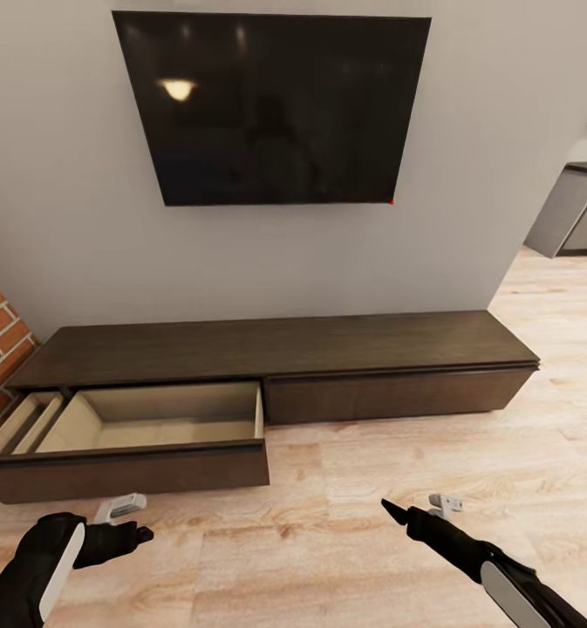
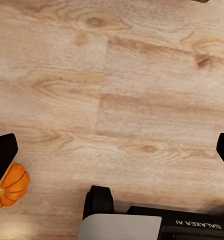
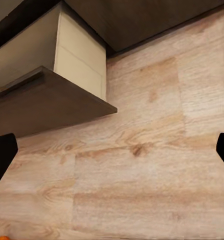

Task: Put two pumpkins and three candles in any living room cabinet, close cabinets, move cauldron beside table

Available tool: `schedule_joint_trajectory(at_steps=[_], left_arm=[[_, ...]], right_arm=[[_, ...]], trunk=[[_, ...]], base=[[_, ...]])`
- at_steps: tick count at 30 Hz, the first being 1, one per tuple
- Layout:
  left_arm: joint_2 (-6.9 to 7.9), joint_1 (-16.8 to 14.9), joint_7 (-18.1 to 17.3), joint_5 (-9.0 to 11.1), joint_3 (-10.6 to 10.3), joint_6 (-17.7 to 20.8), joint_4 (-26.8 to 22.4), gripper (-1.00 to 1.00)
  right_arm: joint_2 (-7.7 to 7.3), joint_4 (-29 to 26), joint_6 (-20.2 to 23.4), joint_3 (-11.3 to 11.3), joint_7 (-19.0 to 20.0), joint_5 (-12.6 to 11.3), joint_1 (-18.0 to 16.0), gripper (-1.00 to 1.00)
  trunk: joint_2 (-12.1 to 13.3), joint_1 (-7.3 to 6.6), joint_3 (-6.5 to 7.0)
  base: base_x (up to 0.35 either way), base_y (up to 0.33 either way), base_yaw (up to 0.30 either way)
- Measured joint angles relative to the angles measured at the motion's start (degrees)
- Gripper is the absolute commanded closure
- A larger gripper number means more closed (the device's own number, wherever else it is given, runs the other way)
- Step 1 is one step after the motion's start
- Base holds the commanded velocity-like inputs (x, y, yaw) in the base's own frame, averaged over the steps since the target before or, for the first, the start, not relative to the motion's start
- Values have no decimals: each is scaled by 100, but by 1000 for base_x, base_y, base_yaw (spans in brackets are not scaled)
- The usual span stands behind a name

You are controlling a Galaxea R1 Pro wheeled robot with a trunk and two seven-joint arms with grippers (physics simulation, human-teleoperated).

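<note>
Cabinet against the wall, its left drawer pulled out, pale inside. Left gripper spread wide over bare wood floor, holding nothing; a pumpkin lies just beside one fingertip. Right gripper also wide, empty, near the drawer's corner.

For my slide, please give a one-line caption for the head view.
Both arms held low before the dark cabinet, its left drawer pulled open and empty, under a wall television.

The cabinet was dark-brown wood grain, its open drawer pale beige inside. The pumpkin was orange, the floor light wood.
</note>
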Motion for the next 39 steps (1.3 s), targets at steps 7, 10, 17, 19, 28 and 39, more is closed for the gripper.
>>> schedule_joint_trajectory(at_steps=[7,10,17,19,28,39], left_arm=[[12,0,-15,10,0,-75,18,-100],[10,1,-12,9,0,-108,81,-100],[6,2,-7,-2,-1,-312,222,-100],[5,2,-8,-3,-1,-318,225,-100],[-2,2,-9,-2,-1,-327,230,-100],[0,2,-9,-3,-1,-327,231,-100]], right_arm=[[96,47,-9,25,-168,13,0,-100],[124,54,-9,27,-181,35,0,-100],[459,192,-84,22,-574,666,0,-100],[498,215,-167,23,-643,747,0,-100],[555,251,-272,27,-726,833,0,-100],[556,252,-247,21,-732,828,0,-100]], trunk=[[82,-45,37],[82,-45,36],[82,-42,36],[82,-41,36],[82,-41,36],[82,-41,36]], base=[[0,0,0],[0,0,0],[-161,0,0],[-316,0,0],[-314,-87,0],[-303,-124,0]])
